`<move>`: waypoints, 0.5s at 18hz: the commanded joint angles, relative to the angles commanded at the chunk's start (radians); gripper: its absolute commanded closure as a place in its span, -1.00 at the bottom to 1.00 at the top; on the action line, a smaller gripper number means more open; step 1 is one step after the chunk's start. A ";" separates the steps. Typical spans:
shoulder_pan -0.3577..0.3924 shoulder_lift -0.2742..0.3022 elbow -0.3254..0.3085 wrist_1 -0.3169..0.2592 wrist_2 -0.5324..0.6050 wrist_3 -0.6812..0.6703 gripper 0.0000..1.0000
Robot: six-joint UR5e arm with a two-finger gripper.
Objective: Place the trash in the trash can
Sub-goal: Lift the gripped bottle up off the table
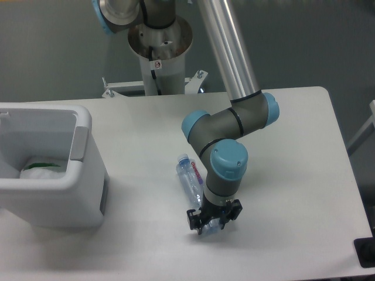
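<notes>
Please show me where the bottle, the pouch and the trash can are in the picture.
bottle (190,175): fixed camera, on its labelled body.
pouch (40,170): fixed camera, on its white top, inside the can.
trash can (82,140): fixed camera, on its right rim.

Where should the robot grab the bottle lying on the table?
Probably from above, across its round body near the bottom end. The bottle lies flat, so its sides are free there, and the gripper already sits over that end.

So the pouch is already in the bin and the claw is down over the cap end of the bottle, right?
Not quite. The camera view shows the claw down over the base end of the bottle; the cap end points away from it, up the table. The pouch is indeed in the bin.
</notes>
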 joint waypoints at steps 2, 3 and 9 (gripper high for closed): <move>0.012 0.032 0.032 -0.002 -0.003 0.000 -0.32; 0.020 0.048 0.049 -0.002 -0.003 0.000 -0.32; 0.029 0.094 0.196 0.005 -0.006 -0.080 -0.32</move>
